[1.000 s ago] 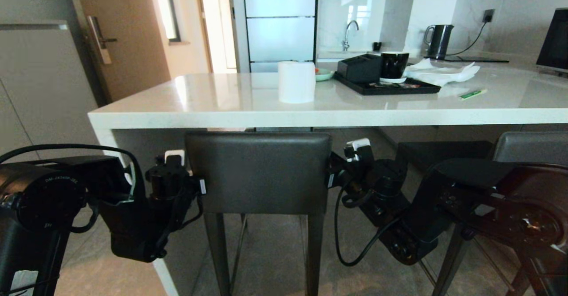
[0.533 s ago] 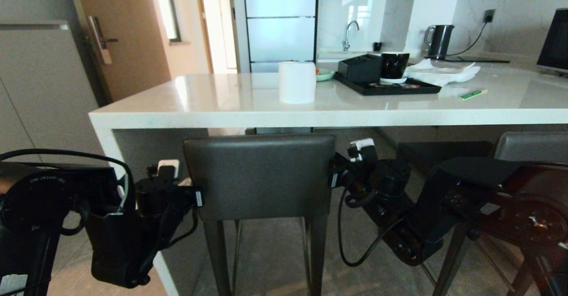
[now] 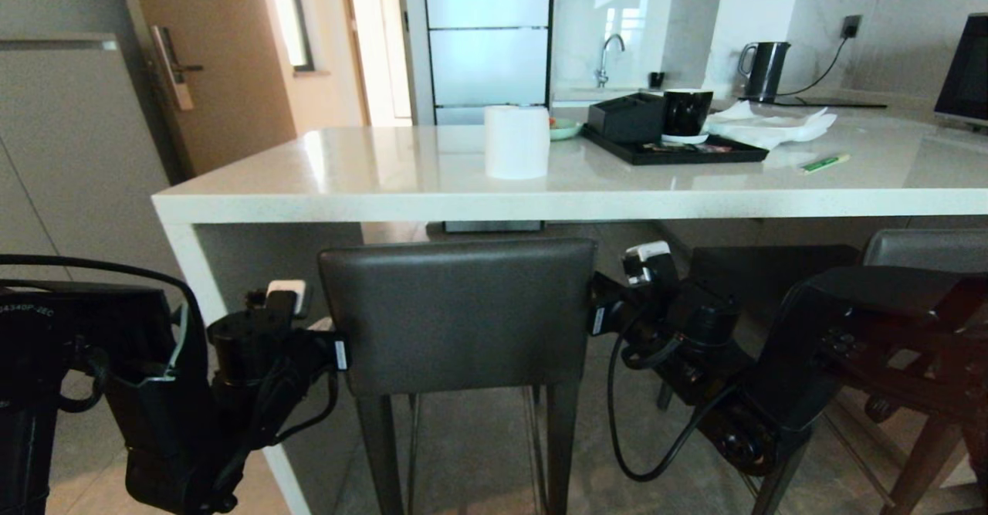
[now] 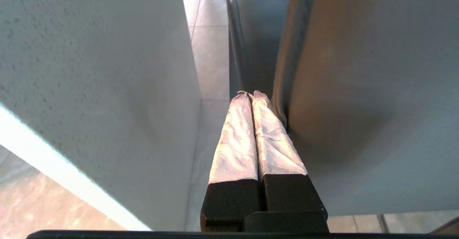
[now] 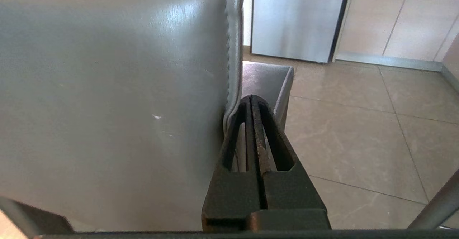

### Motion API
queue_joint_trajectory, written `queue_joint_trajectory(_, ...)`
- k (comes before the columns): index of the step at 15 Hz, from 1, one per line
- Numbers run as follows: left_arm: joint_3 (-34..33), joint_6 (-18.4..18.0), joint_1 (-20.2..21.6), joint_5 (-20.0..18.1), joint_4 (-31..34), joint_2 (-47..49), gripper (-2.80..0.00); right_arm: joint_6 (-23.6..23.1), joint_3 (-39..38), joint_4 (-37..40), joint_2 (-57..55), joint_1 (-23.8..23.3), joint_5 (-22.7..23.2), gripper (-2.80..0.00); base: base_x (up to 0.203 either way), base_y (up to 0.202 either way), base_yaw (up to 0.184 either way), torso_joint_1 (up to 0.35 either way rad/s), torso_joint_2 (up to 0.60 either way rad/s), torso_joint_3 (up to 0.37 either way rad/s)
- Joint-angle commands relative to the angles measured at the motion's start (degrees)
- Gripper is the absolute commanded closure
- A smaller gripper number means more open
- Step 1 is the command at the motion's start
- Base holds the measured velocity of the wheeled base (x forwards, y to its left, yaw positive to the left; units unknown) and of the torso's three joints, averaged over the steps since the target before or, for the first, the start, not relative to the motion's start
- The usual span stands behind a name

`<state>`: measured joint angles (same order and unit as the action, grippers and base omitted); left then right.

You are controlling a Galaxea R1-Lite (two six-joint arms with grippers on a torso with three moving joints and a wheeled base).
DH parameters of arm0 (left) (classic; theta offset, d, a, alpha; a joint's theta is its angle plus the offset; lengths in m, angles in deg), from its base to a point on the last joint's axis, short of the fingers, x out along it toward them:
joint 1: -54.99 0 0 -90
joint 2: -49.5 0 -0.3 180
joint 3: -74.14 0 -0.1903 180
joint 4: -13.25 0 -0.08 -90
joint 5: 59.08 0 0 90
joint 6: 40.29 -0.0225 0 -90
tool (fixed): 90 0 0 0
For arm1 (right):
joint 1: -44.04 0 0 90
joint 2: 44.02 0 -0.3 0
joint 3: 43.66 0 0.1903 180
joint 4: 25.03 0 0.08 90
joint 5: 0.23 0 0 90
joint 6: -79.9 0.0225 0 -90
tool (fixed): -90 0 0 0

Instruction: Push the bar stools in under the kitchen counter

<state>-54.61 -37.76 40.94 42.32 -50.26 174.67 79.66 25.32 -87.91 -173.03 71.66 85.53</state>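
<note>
One bar stool stands in front of me, its dark grey backrest [image 3: 455, 306] just below the edge of the white kitchen counter [image 3: 386, 191]. My left gripper [image 3: 340, 351] is shut and lies against the backrest's left side, in the gap between the backrest [image 4: 358, 88] and the counter's white side panel [image 4: 89, 88]. Its tape-wrapped fingertips [image 4: 247, 104] hold nothing. My right gripper [image 3: 597, 318] is also shut and empty, and it lies along the backrest's right edge [image 5: 107, 88], above the seat [image 5: 267, 79]. A second bar stool [image 3: 922, 251] shows at the right, partly behind my right arm.
On the counter stand a white paper roll [image 3: 515, 142], a black tray [image 3: 725, 154] with a black cup [image 3: 685, 112], crumpled paper and a green pen [image 3: 822, 163]. A kettle [image 3: 762, 69] and a sink are further back. A wooden door [image 3: 216, 59] is at the left.
The stool's backrest now shows a little lower and wider under the counter edge. Both grippers have moved with it at its sides, staying at about the same height. The counter has not shifted.
</note>
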Motion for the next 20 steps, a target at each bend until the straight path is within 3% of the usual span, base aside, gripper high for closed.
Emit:
queue_joint_trajectory(1, -0.18, 0.02, 1.75, 1.08, -0.79, -1.33, 0.00, -0.02, -1.15, -1.11, 2.75, -1.27, -0.77, 0.00, 0.000, 0.000, 0.000, 0.000, 0.00, 0.000)
queue_joint_trajectory(5, -2.38, -0.01, 7.88, -0.07, -0.79, -1.70, 0.00, 0.07, -4.77, -1.35, 5.82, -5.12, -0.68, 0.00, 0.000, 0.000, 0.000, 0.000, 0.00, 0.000)
queue_joint_trajectory(8, -9.85, 0.19, 11.12, -6.30, -0.79, -7.41, 0.00, 0.28, -12.36, -1.41, 10.29, -6.92, -1.08, 0.00, 0.000, 0.000, 0.000, 0.000, 0.00, 0.000)
queue_joint_trajectory(10, -15.14, 0.31, 11.97, -10.77, -0.79, -14.26, 0.00, 1.29, -19.92, -1.41, 17.58, -7.14, -1.96, 0.00, 0.000, 0.000, 0.000, 0.000, 0.00, 0.000)
queue_joint_trajectory(15, -22.50, -0.47, 9.35, -15.16, -0.58, -37.81, 0.00, 1.74, -34.81, 2.81, 39.22, -8.30, -6.99, 0.00, 0.000, 0.000, 0.000, 0.000, 0.00, 0.000)
queue_joint_trajectory(18, -24.40, -2.63, 8.56, -14.38, 8.39, -53.11, 0.00, -0.42, -38.26, 9.59, 53.17, -9.08, -8.49, 0.00, 0.000, 0.000, 0.000, 0.000, 0.00, 0.000)
queue_joint_trajectory(20, -22.56, -3.16, 8.39, -13.17, 21.49, -65.45, 0.00, -3.51, -37.51, 18.43, 64.25, -9.74, -8.86, 0.00, 0.000, 0.000, 0.000, 0.000, 0.00, 0.000)
